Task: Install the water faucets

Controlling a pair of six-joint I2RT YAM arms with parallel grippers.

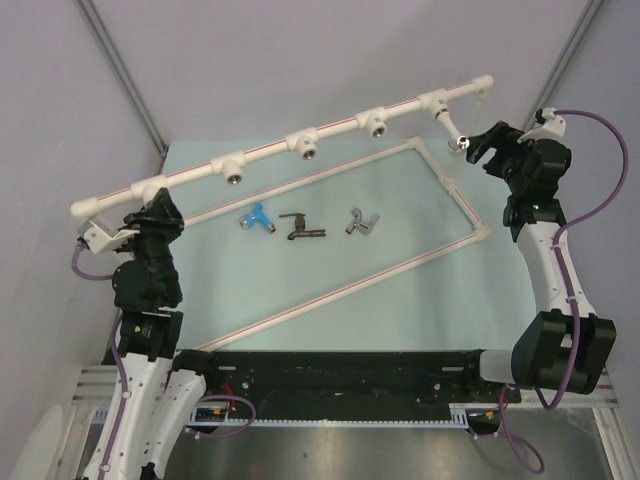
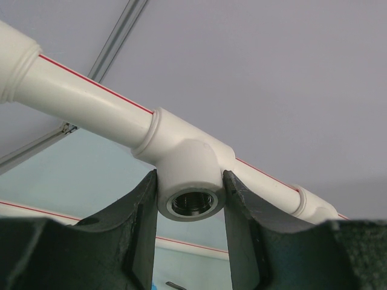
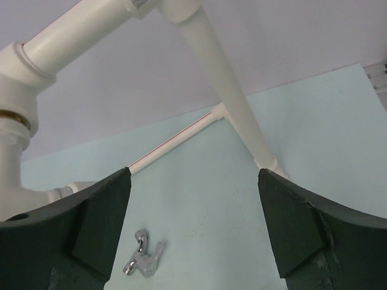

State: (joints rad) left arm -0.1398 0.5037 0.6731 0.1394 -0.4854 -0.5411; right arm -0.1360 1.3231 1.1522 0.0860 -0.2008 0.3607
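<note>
**Top external.**
- The upper pipe (image 1: pixel 270 152) runs slantwise above the pale green tabletop (image 1: pixel 400 310) and carries a row of tee fittings with metal sockets.
- A flat pipe frame (image 1: pixel 330 290) lies on the tabletop beneath it.
- The left tool (image 1: pixel 157 203) is up at the pipe's left end, at the tee fitting (image 1: pixel 150 186) there.
- The white faucet (image 1: pixel 452 128) hangs from the tee at the right end of the row, metal tip pointing down and to the right.
- The right tool (image 1: pixel 480 142) sits just beside that tip. Contact cannot be judged from here.
- Three faucets lie loose inside the frame, in a line and apart from one another: blue faucet (image 1: pixel 258 217) on the left, dark faucet (image 1: pixel 301 228) in the middle, silver faucet (image 1: pixel 362 224) on the right.

**Left wrist.**
- The tool is clenched on the tee fitting (image 2: pixel 187 160).
- The black fingers (image 2: pixel 144 223) press on both sides of its round socket.
- The threaded bore faces the camera and holds nothing.
- A red stripe runs along the pipe.

**Right wrist.**
- The tool is released. Its fingers (image 3: pixel 100 229) are spread wide with white pipes and tabletop showing between them.
- The silver faucet (image 3: pixel 144 261) lies on the tabletop below, nearer the left-hand finger.
- The white faucet (image 3: pixel 12 160) shows cropped at the left edge, outside the fingers, with a brass ring at its top.
</note>
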